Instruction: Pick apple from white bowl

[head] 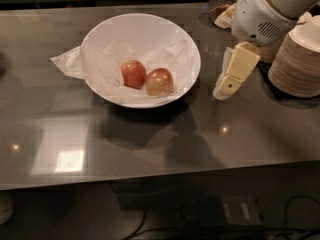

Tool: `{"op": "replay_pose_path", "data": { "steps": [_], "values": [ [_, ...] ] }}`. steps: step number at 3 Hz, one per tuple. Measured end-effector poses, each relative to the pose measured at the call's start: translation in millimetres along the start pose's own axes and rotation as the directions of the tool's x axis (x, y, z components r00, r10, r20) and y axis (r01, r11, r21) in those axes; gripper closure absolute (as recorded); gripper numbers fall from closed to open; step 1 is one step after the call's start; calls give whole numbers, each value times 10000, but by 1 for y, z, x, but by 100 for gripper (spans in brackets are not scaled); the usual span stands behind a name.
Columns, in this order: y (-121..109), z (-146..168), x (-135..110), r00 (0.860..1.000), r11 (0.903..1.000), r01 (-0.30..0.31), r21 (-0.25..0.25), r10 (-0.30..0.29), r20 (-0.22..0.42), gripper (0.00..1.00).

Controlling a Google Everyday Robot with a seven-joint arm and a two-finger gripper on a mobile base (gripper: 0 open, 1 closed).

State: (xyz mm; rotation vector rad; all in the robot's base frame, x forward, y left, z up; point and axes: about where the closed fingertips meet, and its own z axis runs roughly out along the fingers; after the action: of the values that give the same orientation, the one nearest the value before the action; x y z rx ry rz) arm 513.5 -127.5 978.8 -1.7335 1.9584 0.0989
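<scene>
The white bowl (pixel 100 39) stands on the grey table, lined with crinkled white paper that sticks out over its left rim. Two apples lie side by side in its bottom. The apple (pixel 159 81), red-pink with paler yellowish patches, is the right one. A more evenly red-orange apple (pixel 133 74) touches it on the left. My gripper (pixel 223 90), cream-coloured below a white wrist housing, hangs above the table just right of the bowl, outside its rim and apart from it. It holds nothing.
A stack of beige paper bowls (pixel 297 64) stands at the right edge, close behind the arm. A glass jar (pixel 222 1) with dark contents sits at the back right. The table's front edge (pixel 160 176) runs across the lower view.
</scene>
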Motion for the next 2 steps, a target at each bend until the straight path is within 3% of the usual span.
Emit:
{"op": "replay_pose_path", "data": {
  "steps": [2],
  "values": [
    [-2,7,-5,9997,9999,160,-3,-160,173,0]
  ]
}}
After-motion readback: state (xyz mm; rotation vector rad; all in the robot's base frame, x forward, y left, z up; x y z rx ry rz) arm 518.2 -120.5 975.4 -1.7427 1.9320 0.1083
